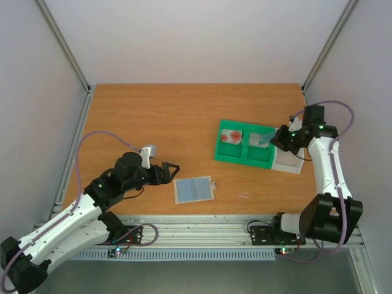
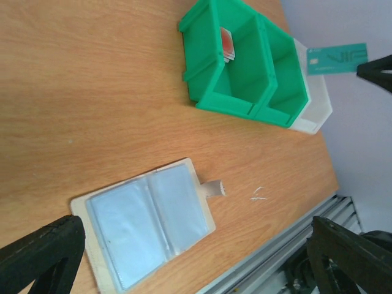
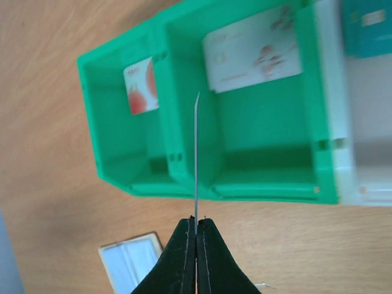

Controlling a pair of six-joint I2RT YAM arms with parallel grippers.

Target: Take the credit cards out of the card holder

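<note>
The card holder (image 1: 194,190) lies flat on the table near the front, both pockets pale blue, its tab to the right; it also shows in the left wrist view (image 2: 144,223). My left gripper (image 1: 173,173) is open and empty just left of it, above the table (image 2: 196,245). My right gripper (image 3: 196,222) is shut on a thin card (image 3: 196,159), seen edge on, above the green tray (image 1: 228,154). That card looks teal in the left wrist view (image 2: 337,58). Two white cards with red marks (image 3: 254,55) (image 3: 141,86) lie in the tray's compartments.
A white plastic box (image 1: 288,162) stands against the tray's right side; a teal card-like shape (image 3: 367,27) shows at its far end. Small white scraps (image 2: 258,193) lie near the front edge. The metal rail (image 1: 202,223) runs along the table's front.
</note>
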